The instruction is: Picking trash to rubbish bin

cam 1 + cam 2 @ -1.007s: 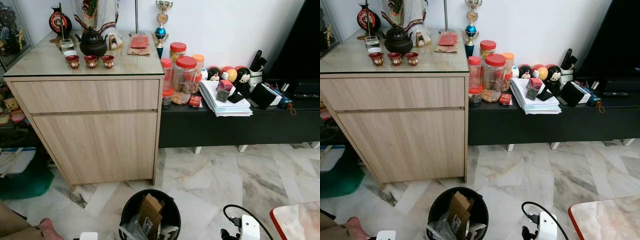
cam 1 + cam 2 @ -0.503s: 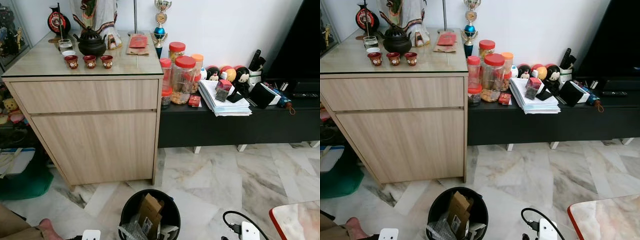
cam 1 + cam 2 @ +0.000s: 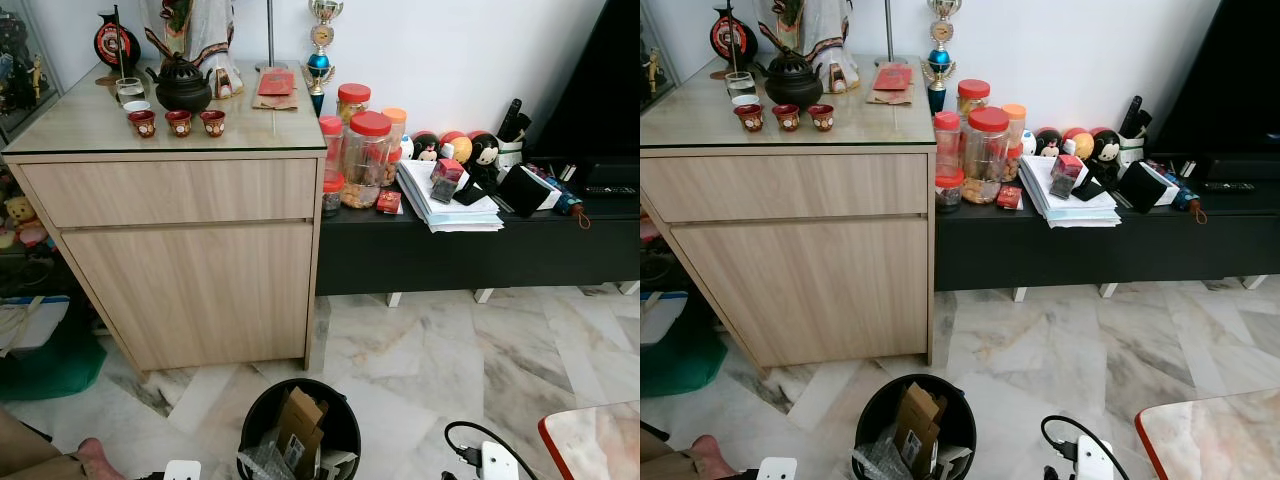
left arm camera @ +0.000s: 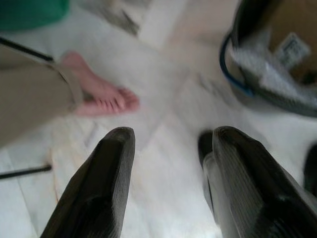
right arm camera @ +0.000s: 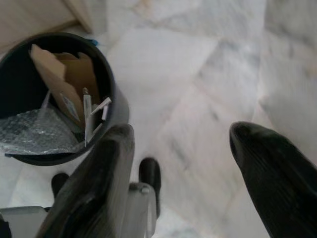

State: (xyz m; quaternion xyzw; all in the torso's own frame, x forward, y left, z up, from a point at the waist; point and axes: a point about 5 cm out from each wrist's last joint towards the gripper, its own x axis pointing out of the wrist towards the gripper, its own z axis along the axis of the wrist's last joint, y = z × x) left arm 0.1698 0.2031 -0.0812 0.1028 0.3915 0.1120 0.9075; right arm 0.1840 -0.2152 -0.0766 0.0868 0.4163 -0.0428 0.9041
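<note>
A black round rubbish bin (image 3: pixel 262 398) stands on the marble floor just in front of me. It holds folded brown cardboard (image 3: pixel 301 420) and clear bubble wrap (image 5: pixel 34 131). My left gripper (image 4: pixel 173 136) hangs open and empty over the floor to the bin's left, close to a person's bare foot (image 4: pixel 101 96). On the bin's right, my right gripper (image 5: pixel 182 130) is open too, with nothing between its fingers, high over the tiles beside the bin wall (image 5: pixel 118 106). My right arm's white wrist (image 3: pixel 497 462) shows at the bottom edge.
A light wooden cabinet (image 3: pixel 190 250) with cups and a teapot stands behind the bin. A black low bench (image 3: pixel 480 255) to its right carries jars, papers and figurines. A red-rimmed marble tabletop corner (image 3: pixel 595 440) is at my right. A person's foot (image 3: pixel 95 458) is at my left.
My right arm's white wrist has sunk lower in the head views than one second ago. The view itself shifted slightly. The bin and its contents stay put.
</note>
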